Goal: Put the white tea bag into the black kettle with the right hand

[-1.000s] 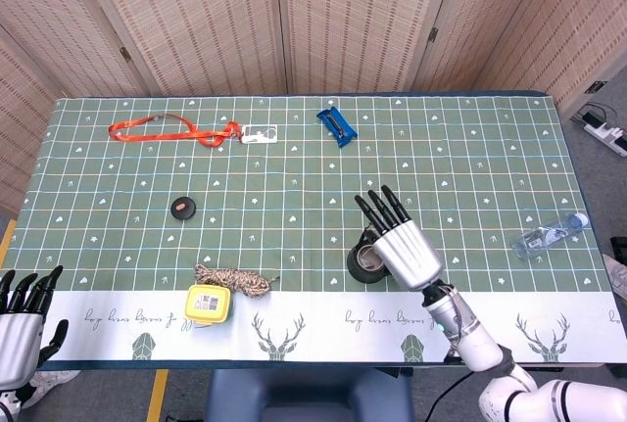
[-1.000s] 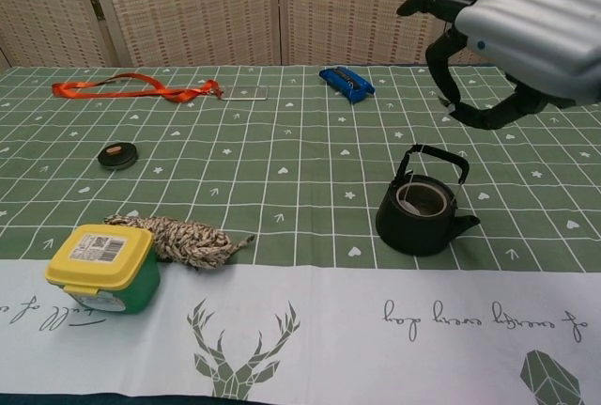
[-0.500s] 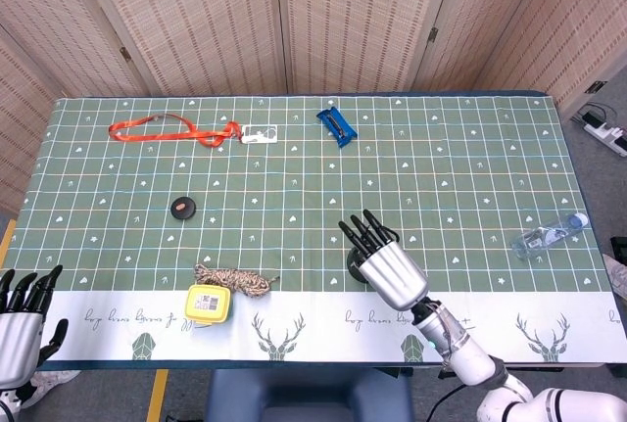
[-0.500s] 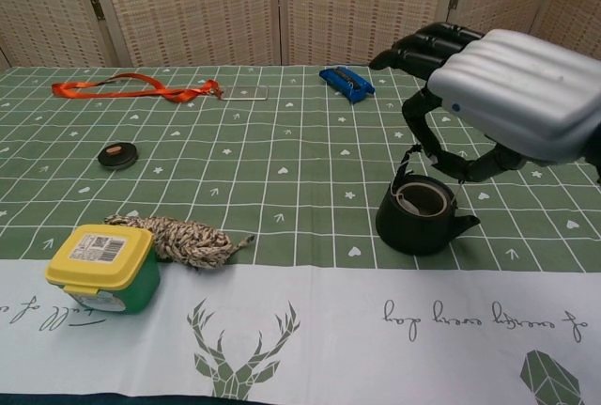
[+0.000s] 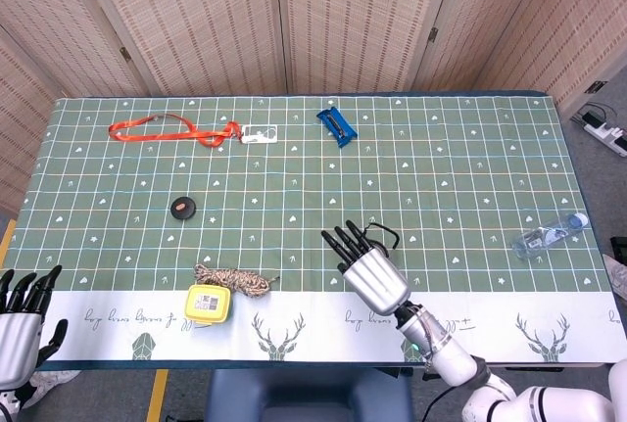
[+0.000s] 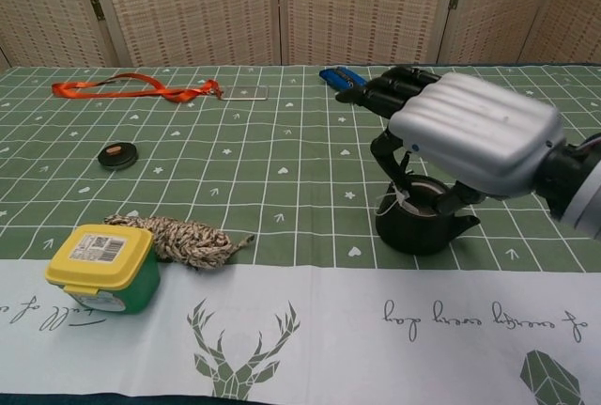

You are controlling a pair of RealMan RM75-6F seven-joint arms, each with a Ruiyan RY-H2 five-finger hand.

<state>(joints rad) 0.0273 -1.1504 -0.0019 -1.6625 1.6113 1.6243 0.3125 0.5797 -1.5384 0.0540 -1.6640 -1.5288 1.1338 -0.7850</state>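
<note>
The black kettle [image 6: 424,232] stands near the table's front edge; in the head view only its handle [image 5: 386,235] shows past my right hand [image 5: 369,275]. That right hand [image 6: 468,134] hangs palm down right over the kettle, long fingers stretched out, thumb and one finger reaching to the kettle's mouth. A small white bit with a thin thread, the white tea bag [image 6: 387,204], shows pinched at the thumb tip by the rim. Most of the bag is hidden. My left hand [image 5: 24,328] hangs off the table's front left corner, fingers apart and holding nothing.
A yellow-lidded green box [image 6: 101,265] and a coil of rope [image 6: 184,237] lie front left. Farther back are a black round cap [image 5: 183,208], an orange lanyard [image 5: 165,131] and a blue object [image 5: 336,124]. A plastic bottle [image 5: 549,236] lies at the right edge.
My right hand has come down and toward the table's front, from above and behind the kettle to right over its mouth. The left hand has not moved.
</note>
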